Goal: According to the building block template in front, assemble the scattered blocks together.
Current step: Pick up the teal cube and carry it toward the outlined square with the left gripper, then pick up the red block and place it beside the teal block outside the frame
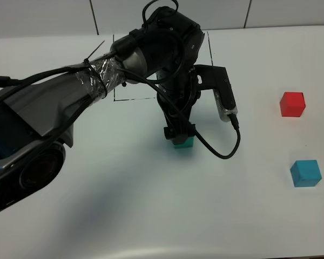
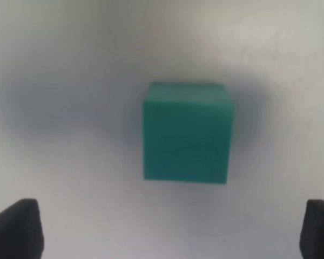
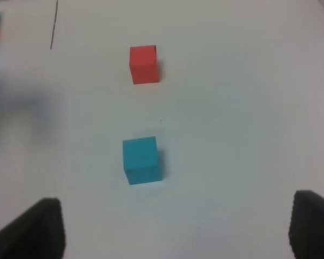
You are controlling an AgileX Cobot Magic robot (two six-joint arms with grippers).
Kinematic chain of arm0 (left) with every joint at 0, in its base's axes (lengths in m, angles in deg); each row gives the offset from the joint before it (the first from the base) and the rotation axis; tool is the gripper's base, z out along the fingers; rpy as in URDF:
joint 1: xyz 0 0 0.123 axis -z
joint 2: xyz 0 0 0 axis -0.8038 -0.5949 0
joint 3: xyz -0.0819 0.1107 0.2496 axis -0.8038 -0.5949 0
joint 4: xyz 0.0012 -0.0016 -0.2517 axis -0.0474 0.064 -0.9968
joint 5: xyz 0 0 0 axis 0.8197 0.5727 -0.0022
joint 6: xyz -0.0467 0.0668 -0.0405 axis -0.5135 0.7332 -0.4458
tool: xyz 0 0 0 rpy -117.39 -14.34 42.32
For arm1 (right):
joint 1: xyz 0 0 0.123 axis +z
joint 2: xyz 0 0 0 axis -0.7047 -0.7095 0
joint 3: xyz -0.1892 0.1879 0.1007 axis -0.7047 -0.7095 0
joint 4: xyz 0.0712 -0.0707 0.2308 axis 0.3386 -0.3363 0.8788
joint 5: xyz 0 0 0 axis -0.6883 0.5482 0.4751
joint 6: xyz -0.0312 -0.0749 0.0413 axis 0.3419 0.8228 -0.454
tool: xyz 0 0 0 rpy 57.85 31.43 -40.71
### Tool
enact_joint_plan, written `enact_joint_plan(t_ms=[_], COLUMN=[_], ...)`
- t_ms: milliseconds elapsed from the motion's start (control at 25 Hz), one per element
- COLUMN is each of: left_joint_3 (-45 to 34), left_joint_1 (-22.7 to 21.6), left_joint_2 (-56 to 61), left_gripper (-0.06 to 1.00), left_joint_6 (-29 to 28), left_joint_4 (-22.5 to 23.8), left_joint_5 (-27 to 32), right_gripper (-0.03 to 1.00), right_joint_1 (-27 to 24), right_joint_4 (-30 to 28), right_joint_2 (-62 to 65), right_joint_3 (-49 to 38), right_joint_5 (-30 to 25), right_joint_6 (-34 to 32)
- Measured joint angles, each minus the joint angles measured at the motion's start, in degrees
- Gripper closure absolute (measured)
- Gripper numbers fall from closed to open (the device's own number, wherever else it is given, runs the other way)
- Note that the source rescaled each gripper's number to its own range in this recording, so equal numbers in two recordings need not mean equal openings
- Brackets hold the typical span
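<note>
The jaws of the left gripper (image 2: 167, 229) are spread wide over the matte teal-green cube (image 2: 186, 132), which is not touched. Those of the right gripper (image 3: 173, 229) are held wide, empty.

left gripper (image 2: 167, 231) and right gripper (image 3: 171, 226) gape wide.

Colour reference: blocks, work surface, arm.
The green cube (image 2: 186, 135) is teal-green, the red cube (image 1: 292, 104) bright red and the blue cube (image 1: 305, 173) light blue; all three are plain and matte, without markings. The table (image 1: 151, 216) is plain white and carries a thin black frame line (image 1: 135, 99). The left arm (image 1: 48, 108) is black and grey, with a band of silver tape (image 1: 105, 75). The left gripper (image 2: 167, 234) and the right gripper (image 3: 173, 229) have black fingers.
</note>
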Motion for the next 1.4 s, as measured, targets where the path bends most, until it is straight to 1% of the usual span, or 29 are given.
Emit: enact_joint_plan(t_ms=[80, 200, 320, 440, 600, 680, 800, 920, 1000, 1080, 1240, 1400], left_joint_3=[0.0, 0.0, 0.0, -0.05, -1.87, -4.83, -11.85, -19.72, -25.05, -30.71, -40.04, -46.85], left_joint_1=[0.0, -0.2, -1.8, -5.63, -12.51, -15.9, -21.25, -26.66, -29.01, -30.03, -30.09, -29.52], left_joint_2=[1.4, 4.08, 7.53, 11.21, 17.37, 21.56, 28.33, 35.47, 40.42, 46.1, 56.77, 65.48], left_gripper=[-0.05, -0.05, -0.04, -0.04, -0.03, -0.03, -0.02, -0.02, -0.02, -0.02, -0.02, -0.01], left_joint_6=[-2.03, -6.95, -12.11, -15.85, -18.86, -19.76, -21.58, -24.51, -26.73, -28.62, -32.59, -36.81], left_joint_4=[0.0, 0.95, 1.73, 1.85, 0.38, -0.37, -1.14, -1.05, -0.91, -0.44, -0.09, 0.41], left_joint_5=[0.04, 0.12, 0.11, 0.18, 0.18, 0.12, -0.52, -4.9, -8.3, -11.02, -15.32, -14.86], right_gripper=[0.26, 0.26, 0.26, 0.26, 0.26, 0.26, 0.26, 0.26, 0.26, 0.26, 0.26, 0.26], right_joint_1=[0.0, 0.0, 0.0, 0.0, 0.0, 0.0, 0.0, 0.0, 0.0, 0.0, 0.0, 0.0], right_joint_4=[0.0, 0.0, 0.0, 0.0, 0.0, 0.0, 0.0, 0.0, 0.0, 0.0, 0.0, 0.0], right_joint_2=[0.0, 0.0, 0.0, 0.0, 0.0, 0.0, 0.0, 0.0, 0.0, 0.0, 0.0, 0.0], right_joint_3=[0.0, 0.0, 0.0, 0.0, 0.0, 0.0, 0.0, 0.0, 0.0, 0.0, 0.0, 0.0], right_joint_5=[0.0, 0.0, 0.0, 0.0, 0.0, 0.0, 0.0, 0.0, 0.0, 0.0, 0.0, 0.0], right_joint_6=[0.0, 0.0, 0.0, 0.0, 0.0, 0.0, 0.0, 0.0, 0.0, 0.0, 0.0, 0.0])
